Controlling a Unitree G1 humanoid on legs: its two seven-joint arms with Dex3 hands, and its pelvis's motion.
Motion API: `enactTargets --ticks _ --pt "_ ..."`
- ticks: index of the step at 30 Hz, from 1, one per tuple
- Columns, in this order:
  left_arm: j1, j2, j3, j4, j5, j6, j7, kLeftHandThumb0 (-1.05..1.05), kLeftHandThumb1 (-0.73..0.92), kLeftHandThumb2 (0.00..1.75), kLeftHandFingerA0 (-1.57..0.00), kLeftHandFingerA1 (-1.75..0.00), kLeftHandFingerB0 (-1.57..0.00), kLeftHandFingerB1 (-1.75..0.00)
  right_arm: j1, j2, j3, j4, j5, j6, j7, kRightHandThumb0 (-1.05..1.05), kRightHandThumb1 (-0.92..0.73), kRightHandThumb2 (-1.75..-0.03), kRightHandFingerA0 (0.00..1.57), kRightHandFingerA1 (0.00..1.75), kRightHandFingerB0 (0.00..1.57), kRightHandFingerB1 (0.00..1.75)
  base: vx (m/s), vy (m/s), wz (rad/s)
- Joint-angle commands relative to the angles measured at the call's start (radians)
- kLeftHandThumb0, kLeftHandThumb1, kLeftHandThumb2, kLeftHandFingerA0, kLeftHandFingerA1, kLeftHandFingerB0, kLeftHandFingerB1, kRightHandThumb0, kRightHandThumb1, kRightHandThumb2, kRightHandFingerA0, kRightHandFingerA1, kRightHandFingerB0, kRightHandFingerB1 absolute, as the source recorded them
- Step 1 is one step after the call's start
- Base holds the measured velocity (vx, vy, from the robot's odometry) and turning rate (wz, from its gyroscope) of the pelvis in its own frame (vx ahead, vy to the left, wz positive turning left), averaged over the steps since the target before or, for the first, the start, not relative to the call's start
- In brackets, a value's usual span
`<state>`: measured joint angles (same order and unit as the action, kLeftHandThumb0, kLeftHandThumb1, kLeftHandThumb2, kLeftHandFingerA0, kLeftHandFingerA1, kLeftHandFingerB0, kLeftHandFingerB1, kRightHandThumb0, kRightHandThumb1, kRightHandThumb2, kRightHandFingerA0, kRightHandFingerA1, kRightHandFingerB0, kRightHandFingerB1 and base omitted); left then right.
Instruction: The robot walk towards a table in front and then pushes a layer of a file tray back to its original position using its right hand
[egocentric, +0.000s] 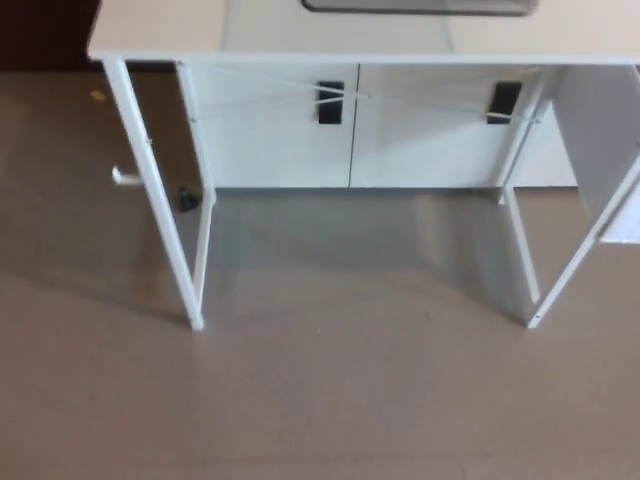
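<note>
You're short of the white surface (160, 30); the file tray's (420, 5) edge barely shows, neither hand is visible, the push remains.

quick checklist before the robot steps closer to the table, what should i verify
1. Table ahead and roughly centred in view: ok.
2. Floor between robot and table free of obstacles: ok; only a small dark thing lies back beside the left legs.
3. File tray found: cannot tell; just a grey edge shows at the top of the picture.
4. Which layer sticks out: cannot tell.
5. Right hand ready: cannot tell, neither hand is in view.
6. Table legs clear of the walking line: ok, the gap between them is wide.
</note>
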<state>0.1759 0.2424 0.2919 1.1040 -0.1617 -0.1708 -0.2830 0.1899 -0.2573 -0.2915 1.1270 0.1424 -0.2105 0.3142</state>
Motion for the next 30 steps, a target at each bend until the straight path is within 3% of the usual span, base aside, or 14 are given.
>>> enactTargets --ticks 1,20,30 --pt "0.017 0.008 0.0 -0.001 0.003 -0.02 0.005 0.0 0.44 0.88 -0.43 -0.61 -0.19 -0.5 0.028 -0.008 -0.006 -0.024 0.012 0.002 0.004 -0.25 -0.62 -0.58 0.52 0.39 0.28 0.32 0.37 0.167 -0.01" --pt "0.008 0.01 -0.003 0.025 0.003 -0.034 0.008 0.01 0.44 0.87 -0.45 -0.62 -0.19 -0.5 0.025 -0.011 -0.005 -0.025 0.016 0.016 0.018 -0.25 -0.62 -0.58 0.47 0.38 0.27 0.32 0.33 -0.059 0.15" --pt "0.023 0.003 -0.019 -0.02 0.012 -0.031 0.017 0.0 0.45 0.88 -0.44 -0.61 -0.19 -0.5 0.023 -0.01 -0.005 -0.023 0.016 0.017 0.014 -0.25 -0.61 -0.58 0.52 0.39 0.3 0.32 0.2 0.158 -0.12"
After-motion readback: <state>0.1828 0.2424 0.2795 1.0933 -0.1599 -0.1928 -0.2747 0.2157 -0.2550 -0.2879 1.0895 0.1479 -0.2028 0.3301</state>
